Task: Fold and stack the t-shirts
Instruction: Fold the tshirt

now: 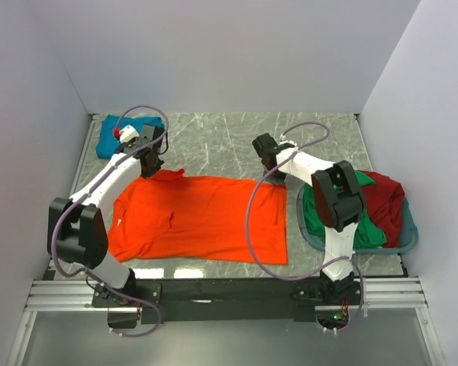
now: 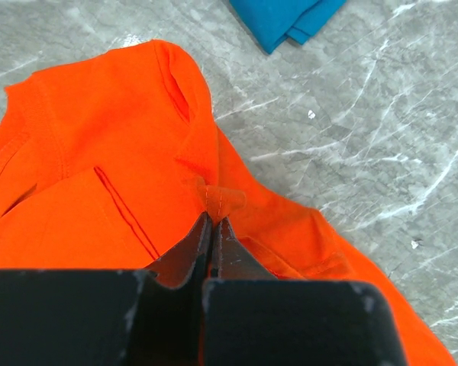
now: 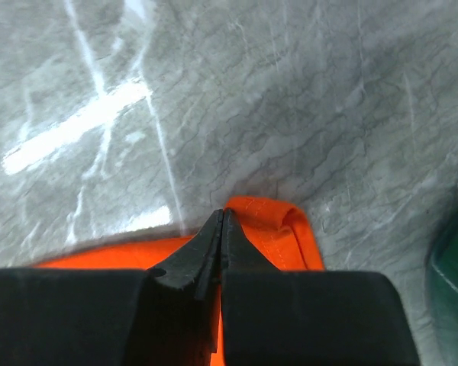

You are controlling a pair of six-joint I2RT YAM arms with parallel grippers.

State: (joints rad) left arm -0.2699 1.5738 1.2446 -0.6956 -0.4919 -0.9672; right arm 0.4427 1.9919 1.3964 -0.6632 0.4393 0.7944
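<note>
The orange t-shirt [image 1: 195, 219] lies spread across the table's middle, collar to the left. My left gripper [image 1: 151, 162] is shut on a fold of the orange t-shirt [image 2: 114, 152] at its far left sleeve, jaws pinched on cloth [image 2: 214, 217]. My right gripper [image 1: 269, 166] is shut on the shirt's far right hem corner [image 3: 271, 225]. The teal blue t-shirt [image 1: 116, 136] lies folded at the far left corner; it also shows in the left wrist view [image 2: 286, 17]. The green t-shirt [image 1: 366, 229] and dark red t-shirt [image 1: 388, 200] are heaped in the basket.
The grey-blue basket [image 1: 309, 232] stands at the right by the right arm. White walls close the table on three sides. A metal rail [image 1: 229, 293] runs along the near edge.
</note>
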